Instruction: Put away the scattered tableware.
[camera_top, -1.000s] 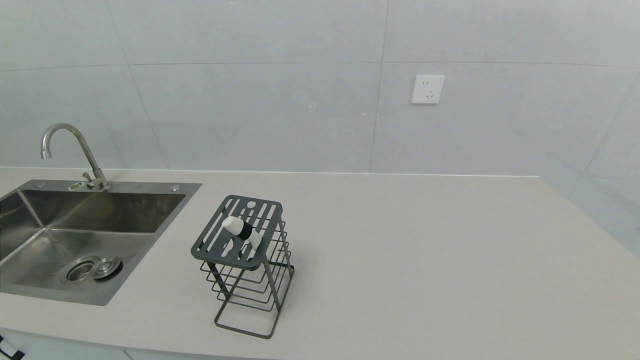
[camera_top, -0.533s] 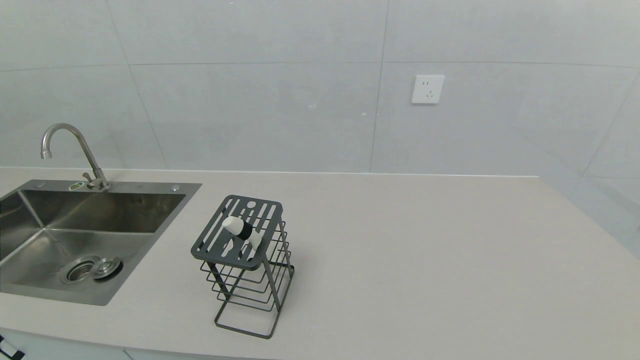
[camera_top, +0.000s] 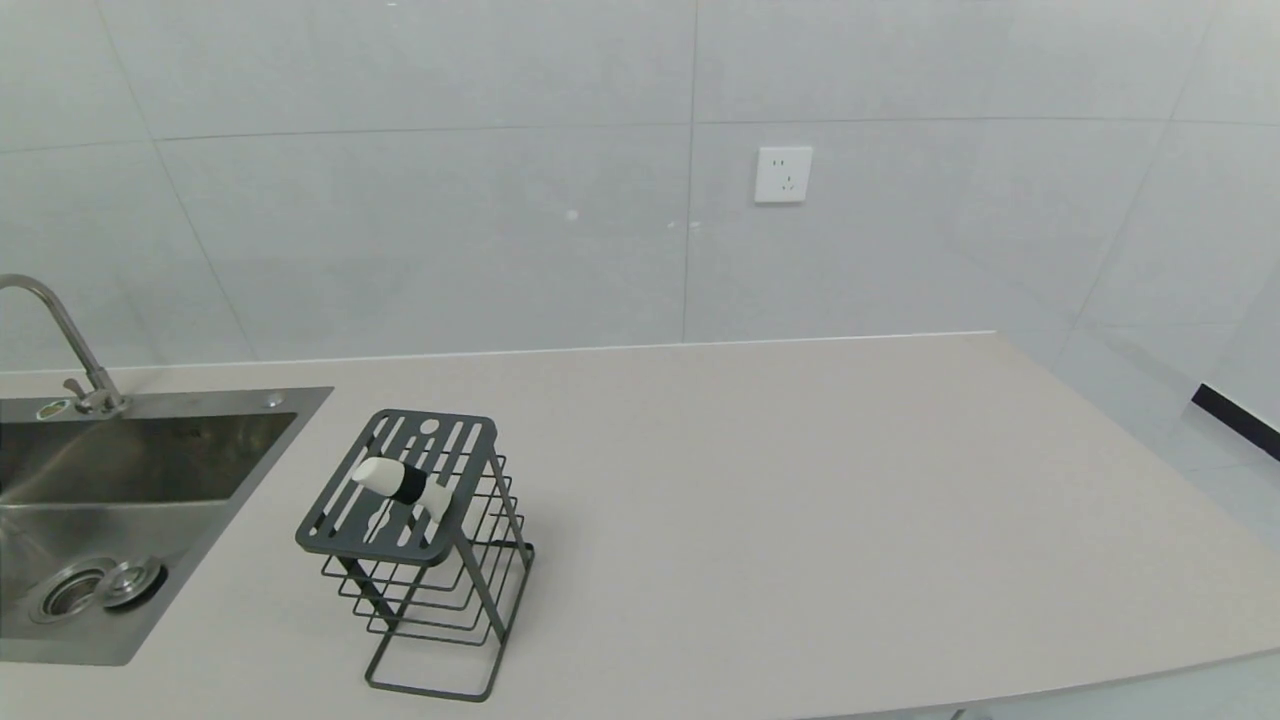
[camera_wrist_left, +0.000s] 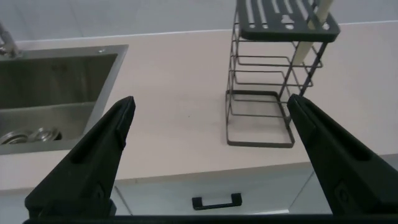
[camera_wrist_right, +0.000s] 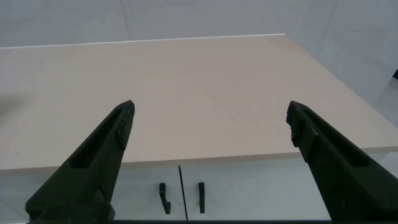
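Greys and beige
Dark grey slotted rack (camera_top: 398, 522); white utensil handle (camera_top: 403, 484) (one black band); beige countertop (camera_top: 800, 500); silver sink (camera_top: 150, 450); pale grey wall tiles (camera_top: 450, 250).

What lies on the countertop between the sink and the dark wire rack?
Only a bare strip of countertop separates the sink and the wire rack, seen in the head and left wrist views.

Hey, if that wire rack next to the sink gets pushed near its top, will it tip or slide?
Probably tips: the wire rack stands tall on a narrow open base. Thin wire looks light, so a low push likely slides it across the smooth counter.
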